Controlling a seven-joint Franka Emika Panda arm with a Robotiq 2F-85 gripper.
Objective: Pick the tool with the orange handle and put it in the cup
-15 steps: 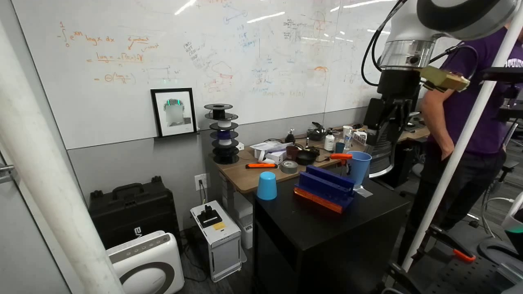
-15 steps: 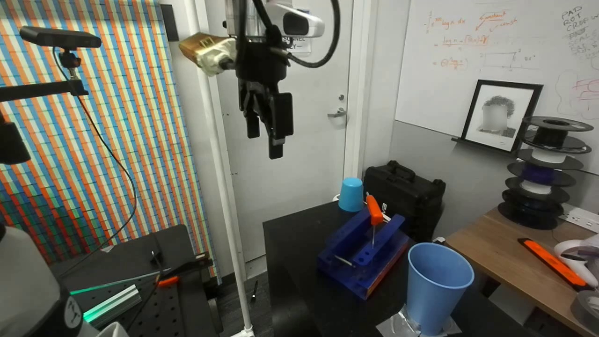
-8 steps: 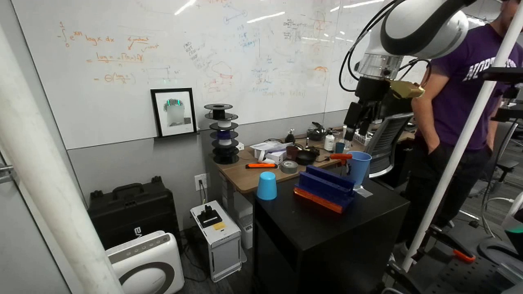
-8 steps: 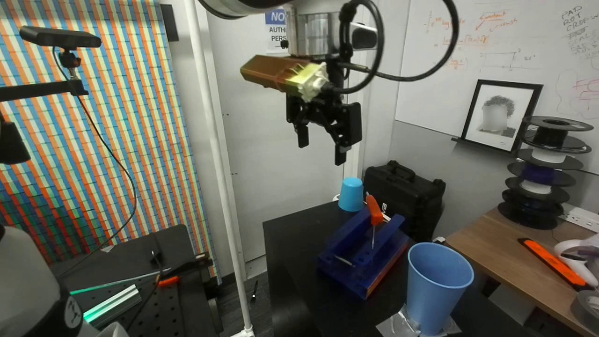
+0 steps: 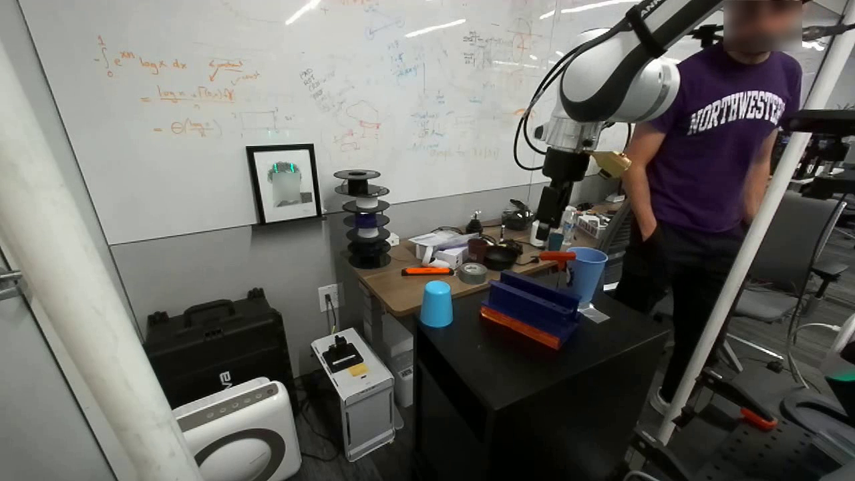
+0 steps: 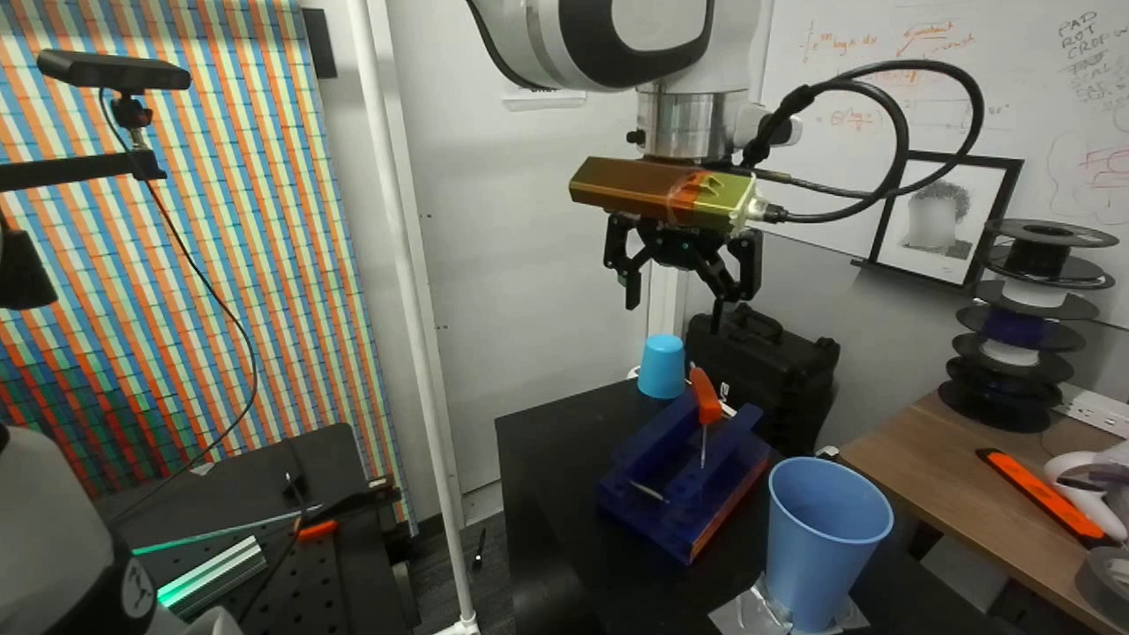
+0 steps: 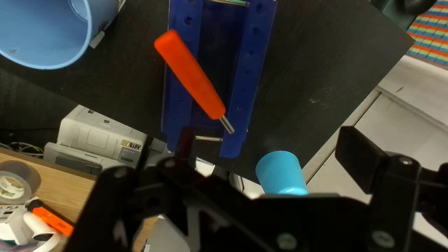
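Observation:
The tool with the orange handle [image 6: 706,397] stands in a dark blue holder [image 5: 531,304], its handle crosswise on top and its thin metal shaft pointing down; it also shows in the wrist view [image 7: 190,75]. A tall light blue cup [image 6: 807,573] stands upright beside the holder, mouth up; its rim shows in the wrist view [image 7: 89,29]. A brighter blue cup [image 6: 661,366] stands upside down at the holder's far end. My gripper [image 6: 675,316] is open and empty, above the holder and apart from the tool. In the wrist view, the tool lies up and left of the jaws [image 7: 264,147].
The holder and cups stand on a black cabinet [image 5: 554,374]. A wooden desk [image 6: 944,467] with tape, a knife and clutter adjoins it. A spool stack [image 5: 366,220] stands on the desk. A person [image 5: 715,147] stands behind the arm. A white pole [image 6: 414,309] rises beside the cabinet.
My gripper has moved right and lower in an exterior view, toward the holder, and the wrist has turned. The person shifted left. The tool, holder and cups have not moved.

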